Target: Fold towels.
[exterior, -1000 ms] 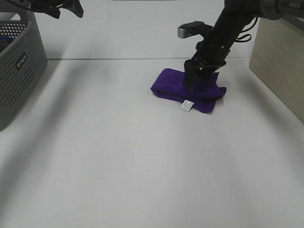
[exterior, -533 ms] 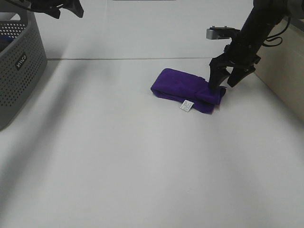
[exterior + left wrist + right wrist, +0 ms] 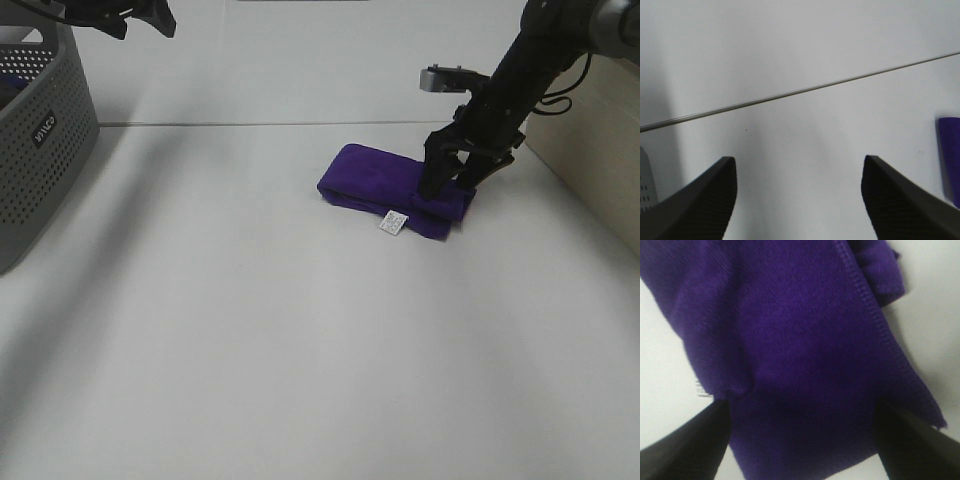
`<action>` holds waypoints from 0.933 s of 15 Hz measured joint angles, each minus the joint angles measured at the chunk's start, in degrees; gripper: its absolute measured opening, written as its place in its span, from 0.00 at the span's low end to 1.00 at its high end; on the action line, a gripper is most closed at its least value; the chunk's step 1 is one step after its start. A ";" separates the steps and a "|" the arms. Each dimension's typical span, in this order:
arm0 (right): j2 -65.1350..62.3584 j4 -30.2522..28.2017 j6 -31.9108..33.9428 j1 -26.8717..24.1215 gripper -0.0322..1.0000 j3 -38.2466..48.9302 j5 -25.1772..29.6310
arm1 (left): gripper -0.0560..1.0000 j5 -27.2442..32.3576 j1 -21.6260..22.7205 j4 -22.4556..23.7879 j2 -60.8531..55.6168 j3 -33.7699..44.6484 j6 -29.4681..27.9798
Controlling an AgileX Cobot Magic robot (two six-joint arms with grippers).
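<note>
The purple towel (image 3: 380, 178) lies folded into a long strip on the white table, its white tag (image 3: 394, 222) at the near edge. My right gripper (image 3: 455, 182) is open, its fingers down on the towel's right end. In the right wrist view the towel (image 3: 790, 340) fills the space between the spread fingers (image 3: 685, 445), with the tag (image 3: 699, 387) at one side. My left gripper (image 3: 140, 15) is high at the far left, open and empty. In the left wrist view its gripper (image 3: 797, 167) faces bare table, and a towel edge (image 3: 951, 160) shows.
A grey perforated basket (image 3: 40, 140) stands at the left edge. A wood-coloured box (image 3: 590, 120) stands at the right. A seam (image 3: 250, 124) runs across the table behind the towel.
My right gripper moved from the towel's middle out past its right end, then came back onto that end. The right end now lies tidier. The left arm has not moved.
</note>
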 joint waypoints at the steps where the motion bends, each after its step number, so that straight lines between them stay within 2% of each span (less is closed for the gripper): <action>1: 0.86 -1.49 0.00 0.52 0.77 0.00 -0.40 | 0.67 0.00 0.00 0.00 0.00 0.00 0.52; 8: -0.63 -9.63 4.53 1.95 0.76 0.00 -0.57 | 0.67 0.00 0.00 0.00 0.00 0.00 0.80; 9: -2.64 -8.65 4.58 1.72 0.76 0.00 -0.46 | 0.67 0.00 0.00 -0.23 0.00 0.00 0.80; 12: -12.49 1.72 4.07 1.72 0.76 0.00 0.86 | 0.67 0.06 0.00 -0.97 -0.11 0.00 0.80; 14: -17.13 2.75 5.27 1.83 0.78 0.00 1.89 | 0.67 0.11 0.00 0.00 -1.03 0.00 1.03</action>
